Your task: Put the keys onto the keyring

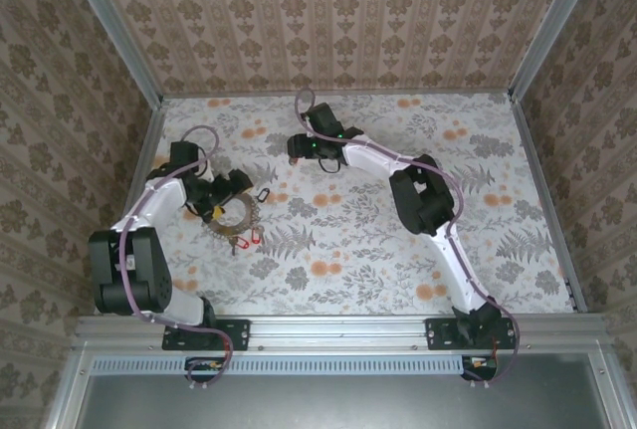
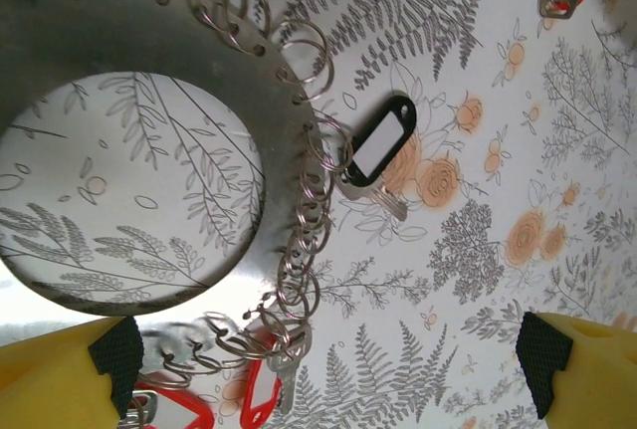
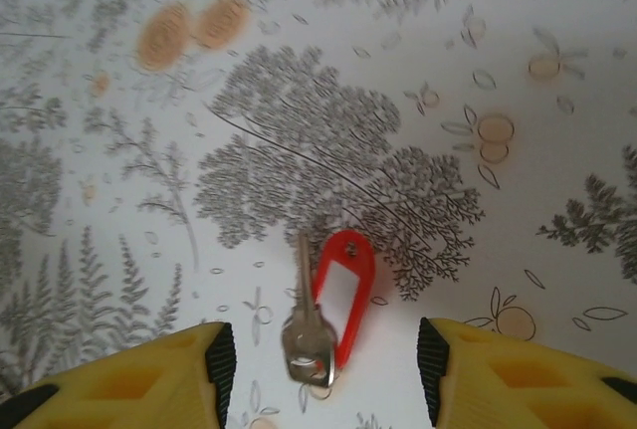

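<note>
Keys point(image 1: 244, 241) with red heads lie on the floral table point(image 1: 398, 250) against the near rim of the keyring point(image 1: 232, 218), left of centre. From above they read as small red flecks beside a silvery disc. The left wrist camera gives more: the keyring point(image 2: 60, 91) is a flat grey ring with a wide hollow centre, its rim threaded with many small wire loops point(image 2: 304, 240), and two red heads point(image 2: 261, 394) sit among the loops at its lower edge. Whether they are hooked on cannot be told.

The left gripper point(image 1: 212, 200) hovers just over the ring's left side. Its yellow fingers point(image 2: 119, 354) are spread wide and hold nothing.

A black tag point(image 2: 378, 145) with a metal key lies just off the ring's right rim, touching the loops. The overhead view shows it as a small dark oval point(image 1: 264, 194).

Farther back, near the table's middle, the right gripper point(image 1: 304, 148) points down. Its wrist camera shows a red-tagged key point(image 3: 338, 295) lying flat on the table between its parted fingers point(image 3: 214, 359), which stand well apart on either side and do not clamp it.
</note>
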Tool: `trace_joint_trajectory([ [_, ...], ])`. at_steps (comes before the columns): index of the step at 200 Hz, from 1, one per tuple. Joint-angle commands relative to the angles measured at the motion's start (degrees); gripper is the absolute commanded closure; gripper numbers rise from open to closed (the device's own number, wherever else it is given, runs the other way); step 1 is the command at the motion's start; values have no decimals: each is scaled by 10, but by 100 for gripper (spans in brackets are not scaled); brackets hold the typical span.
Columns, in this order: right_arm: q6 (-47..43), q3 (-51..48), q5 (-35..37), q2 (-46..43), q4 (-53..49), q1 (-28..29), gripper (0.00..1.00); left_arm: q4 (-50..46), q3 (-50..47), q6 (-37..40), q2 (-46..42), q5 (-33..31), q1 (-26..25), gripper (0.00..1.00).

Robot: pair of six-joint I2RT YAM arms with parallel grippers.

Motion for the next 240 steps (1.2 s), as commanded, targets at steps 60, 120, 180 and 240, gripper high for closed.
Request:
trace_joint_trajectory([
  [60, 74, 83, -96, 82, -21, -12, 50, 0, -23, -20, -1, 17, -9, 0],
  [120, 89, 119, -133, 115, -9, -15, 74, -2, -20, -15, 4, 19, -11, 0],
  [180, 86, 31, -155, 30, 45, -23, 100, 11, -9, -15, 30, 24, -19, 0],
  [240, 78, -351, -144, -257, 177, -61, 100, -8, 77, 30, 120, -37, -92, 0],
])
